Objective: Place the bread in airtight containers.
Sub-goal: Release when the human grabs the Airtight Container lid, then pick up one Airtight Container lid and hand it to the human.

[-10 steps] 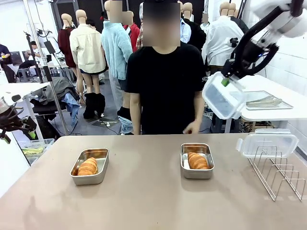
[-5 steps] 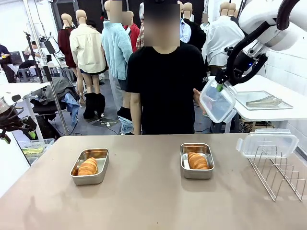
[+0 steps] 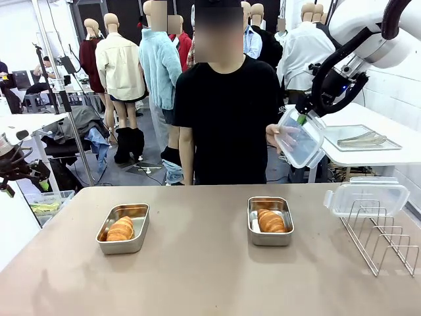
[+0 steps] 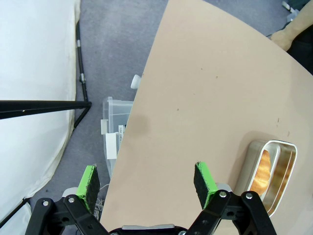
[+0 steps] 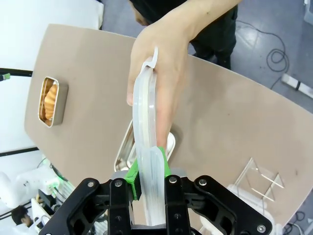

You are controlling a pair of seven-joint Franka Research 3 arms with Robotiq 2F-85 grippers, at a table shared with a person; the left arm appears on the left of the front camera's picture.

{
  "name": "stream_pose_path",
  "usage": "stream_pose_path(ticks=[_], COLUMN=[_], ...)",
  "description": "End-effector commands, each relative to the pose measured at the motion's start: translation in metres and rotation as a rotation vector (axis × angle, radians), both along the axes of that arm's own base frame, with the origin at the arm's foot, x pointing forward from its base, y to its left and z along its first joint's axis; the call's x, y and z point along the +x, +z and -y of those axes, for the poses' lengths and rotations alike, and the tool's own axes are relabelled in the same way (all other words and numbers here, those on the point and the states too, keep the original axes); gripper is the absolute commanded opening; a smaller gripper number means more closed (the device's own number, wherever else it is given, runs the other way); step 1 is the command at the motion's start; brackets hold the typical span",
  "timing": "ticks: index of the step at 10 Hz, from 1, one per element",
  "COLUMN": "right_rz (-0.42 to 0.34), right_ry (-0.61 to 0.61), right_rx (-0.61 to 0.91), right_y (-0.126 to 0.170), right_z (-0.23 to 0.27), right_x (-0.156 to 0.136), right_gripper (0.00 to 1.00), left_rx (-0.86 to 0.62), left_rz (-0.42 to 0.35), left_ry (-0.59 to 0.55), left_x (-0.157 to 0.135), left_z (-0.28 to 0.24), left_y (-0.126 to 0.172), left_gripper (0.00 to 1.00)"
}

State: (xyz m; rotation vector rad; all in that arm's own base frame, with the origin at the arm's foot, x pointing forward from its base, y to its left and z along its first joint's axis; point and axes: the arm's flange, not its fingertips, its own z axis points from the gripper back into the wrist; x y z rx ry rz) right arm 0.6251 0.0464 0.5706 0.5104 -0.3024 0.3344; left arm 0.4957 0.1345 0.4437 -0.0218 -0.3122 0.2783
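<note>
High above the far right of the table (image 3: 197,283), the right gripper (image 3: 304,117) is clamped on the edge of a clear lid (image 3: 299,139). The person's hand (image 3: 277,135) grasps the same lid: a handover, by my reading. The left container (image 3: 125,249) and right container (image 3: 270,239) sit uncovered, bread (image 3: 121,229) in each. The left gripper (image 4: 146,181) hangs spread wide, empty. Next: let go only once the person's hold looks firm.

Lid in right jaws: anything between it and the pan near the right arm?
No object over the pan; it sits open, bread inside. But a person's hand grips the lid in the right gripper.
</note>
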Motion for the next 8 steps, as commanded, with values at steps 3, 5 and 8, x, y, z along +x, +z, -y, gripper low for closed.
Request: stream_pose_path(ticks=[3, 5, 8], right_rz=[0.001, 0.001, 0.007], right_ry=[-0.004, -0.004, -0.004], right_rx=[-0.003, -0.003, 0.0], right_y=[0.0019, 0.0019, 0.0011], right_z=[-0.002, -0.002, 0.0005], right_x=[-0.0008, -0.0008, 0.0007], right_gripper=[0.0, 0.0, 0.19], left_rx=[0.002, 0.002, 0.002], left_rz=[0.001, 0.001, 0.001], left_ry=[0.003, 0.003, 0.003], left_x=[-0.0008, -0.0008, -0.0008], left_z=[-0.0018, -0.0018, -0.0018], left_y=[0.0009, 0.0009, 0.0009], left_gripper=[1.0, 1.0, 1.0])
